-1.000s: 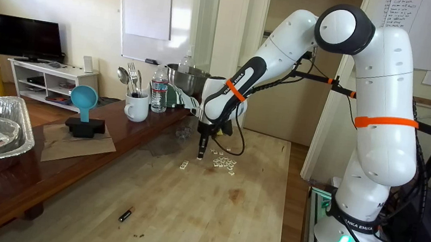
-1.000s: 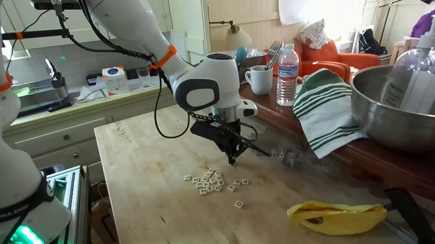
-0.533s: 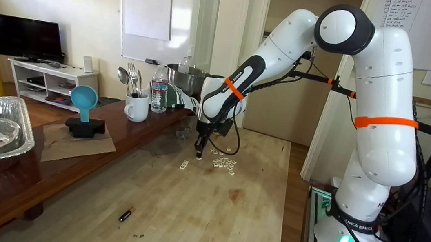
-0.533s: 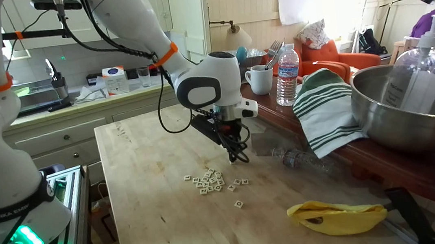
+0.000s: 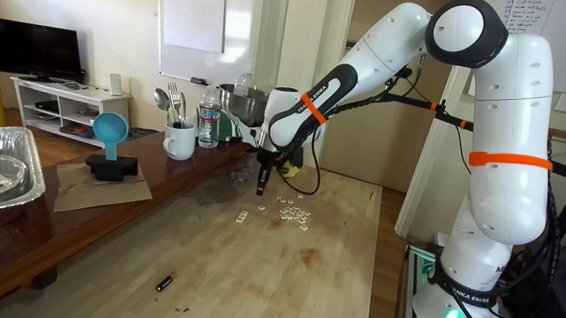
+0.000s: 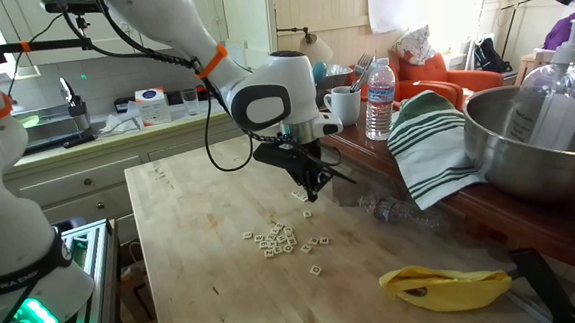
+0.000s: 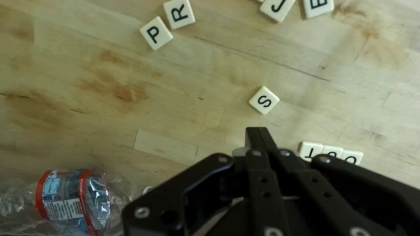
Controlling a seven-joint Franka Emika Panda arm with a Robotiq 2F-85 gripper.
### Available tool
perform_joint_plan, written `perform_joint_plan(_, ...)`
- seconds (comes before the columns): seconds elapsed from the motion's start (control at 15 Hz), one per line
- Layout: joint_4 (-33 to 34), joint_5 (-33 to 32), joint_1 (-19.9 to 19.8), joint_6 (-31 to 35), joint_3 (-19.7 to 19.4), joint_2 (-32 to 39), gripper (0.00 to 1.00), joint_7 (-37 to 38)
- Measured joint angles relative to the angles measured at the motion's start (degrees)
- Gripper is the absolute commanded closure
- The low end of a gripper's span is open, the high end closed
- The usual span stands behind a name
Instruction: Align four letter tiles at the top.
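Note:
My gripper is shut with nothing visible between its fingertips, above the wooden table, in the wrist view (image 7: 257, 130) and both exterior views (image 5: 260, 193) (image 6: 312, 197). A single cream tile marked S (image 7: 264, 100) lies turned like a diamond just beyond the fingertips; it shows apart from them in both exterior views (image 5: 261, 207) (image 6: 307, 214). Three tiles touch in a straight row (image 7: 311, 150) (image 5: 242, 216) (image 6: 299, 196), partly hidden by the gripper in the wrist view. A P tile (image 7: 156, 33) and an R tile (image 7: 179, 13) lie farther off. A loose cluster (image 5: 295, 214) (image 6: 278, 240) of several tiles lies nearby.
A crumpled clear bottle (image 7: 65, 200) (image 6: 399, 214) lies beside the gripper, near the raised dark wooden ledge (image 5: 150, 186). A yellow object (image 6: 445, 287) and a battery (image 5: 166, 282) lie on the table. A mug (image 5: 179, 141), upright bottle and steel bowl stand on the ledge.
My gripper turned about its axis, then turned back and rose off the table, away from the single tile. The row behind it has come into view. No tile has visibly moved.

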Motion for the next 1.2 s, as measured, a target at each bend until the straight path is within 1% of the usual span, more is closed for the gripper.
perform_joint_plan(0.4, -0.8, -0.1, -2.2, 0.4, 2.1, 0.3, 1.0, -18.6)
perform_joint_plan(0.6, -1.4, -0.1, -2.3, 3.1, 2.2, 0.9, 1.0, -25.7)
perform_joint_plan(0.87, -2.6, -0.1, -3.0, 7.3, 2.5, 2.2, 1.0, -32.0)
perform_joint_plan(1.2, -3.4, 0.0, -4.6, 8.2, 4.0, 3.3, 1.0, -37.1)
